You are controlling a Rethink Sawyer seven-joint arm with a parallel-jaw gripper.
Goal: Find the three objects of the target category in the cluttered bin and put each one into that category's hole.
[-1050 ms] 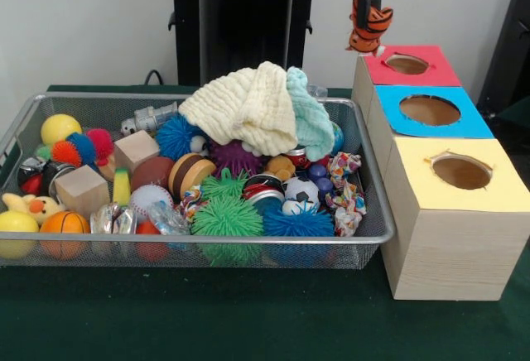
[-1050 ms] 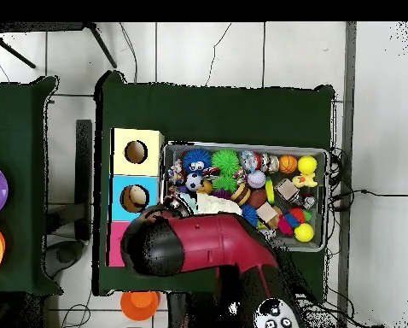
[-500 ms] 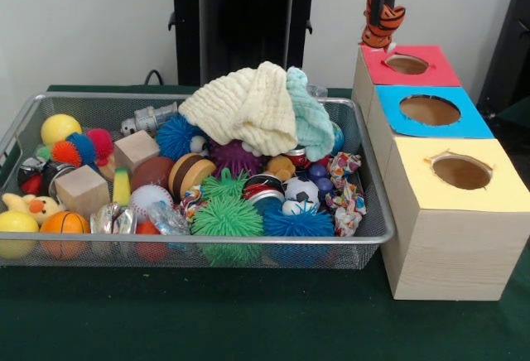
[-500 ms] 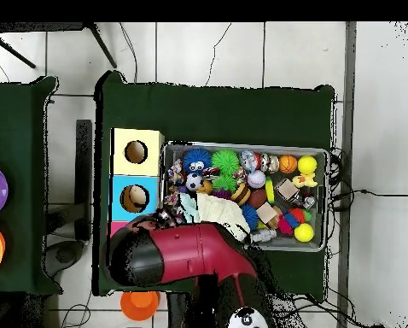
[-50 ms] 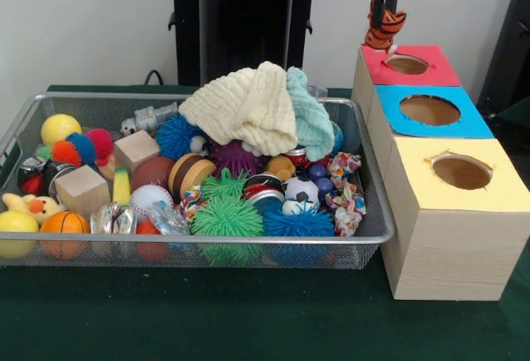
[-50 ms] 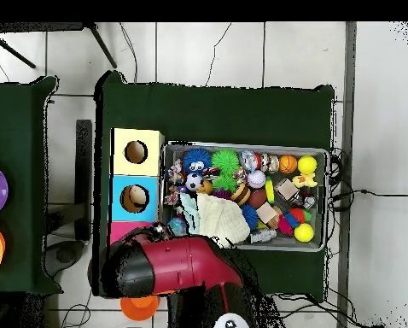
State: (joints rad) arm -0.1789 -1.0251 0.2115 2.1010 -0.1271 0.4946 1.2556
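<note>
The gripper (image 5: 384, 15) hangs at the top of the front view with its dark jaws closed on an orange-and-black striped toy (image 5: 383, 30), which dangles between and just below them. Directly under the toy sits the far left corner of the red-topped box (image 5: 431, 69), and the toy's lowest part is very close to that lid; whether it touches cannot be told. The round hole (image 5: 407, 64) in the red lid lies just to the side of the jaws, not beneath them. Farther from the jaws, toward the camera, comes the blue-topped box (image 5: 464, 121) and then the yellow-topped box (image 5: 497, 195), each with its own hole. To the other side of the jaws and lower stands the wire bin (image 5: 364, 180), heaped with clutter: a cream cloth (image 5: 244, 106) and a pale green cloth (image 5: 313, 119) on top, spiky green balls (image 5: 227, 217) at the front, wooden blocks (image 5: 81, 190) and an orange basketball (image 5: 64, 223) at the end farthest from the jaws. In the overhead view the red arm (image 6: 177, 265) covers the red box.
</note>
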